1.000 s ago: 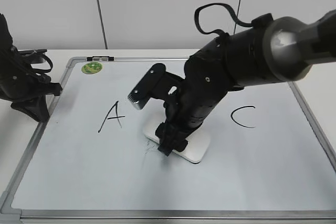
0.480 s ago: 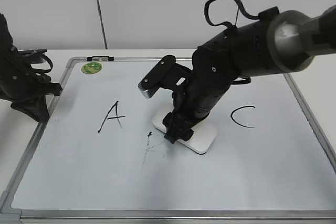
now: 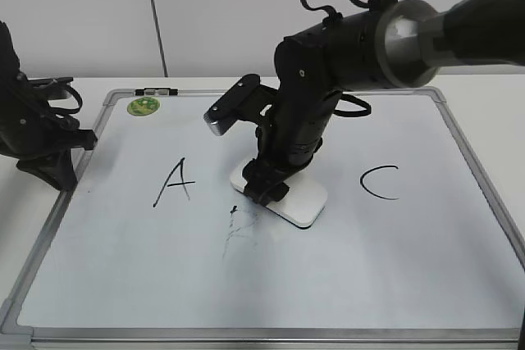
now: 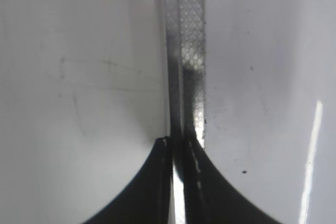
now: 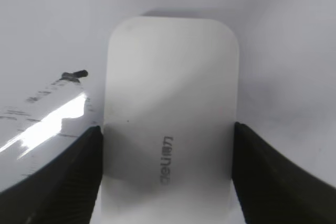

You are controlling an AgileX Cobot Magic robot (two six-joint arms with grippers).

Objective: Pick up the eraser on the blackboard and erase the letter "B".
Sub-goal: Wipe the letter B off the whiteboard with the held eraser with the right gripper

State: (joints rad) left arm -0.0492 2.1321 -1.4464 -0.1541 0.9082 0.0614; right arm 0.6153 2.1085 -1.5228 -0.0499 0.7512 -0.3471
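The white eraser (image 3: 297, 200) lies flat on the blackboard (image 3: 123, 276), a white board with a grey frame. My right gripper (image 3: 267, 184) is shut on the eraser's sides; in the right wrist view the eraser (image 5: 170, 108) sits between the two fingers (image 5: 166, 145). Of the letter "B" only faint black smears (image 3: 235, 227) show, left of the eraser; they also show in the right wrist view (image 5: 63, 85). My left gripper (image 3: 57, 171) rests at the board's left frame, fingers shut together on top of it.
A black "A" (image 3: 174, 182) is on the board's left and a black "C" (image 3: 379, 182) on its right. A green round sticker (image 3: 144, 106) sits in the far left corner. A white wall stands behind the table.
My right gripper slid the eraser up and to the right, then back left a little. The smeared marks left of it are uncovered. The left arm has not moved.
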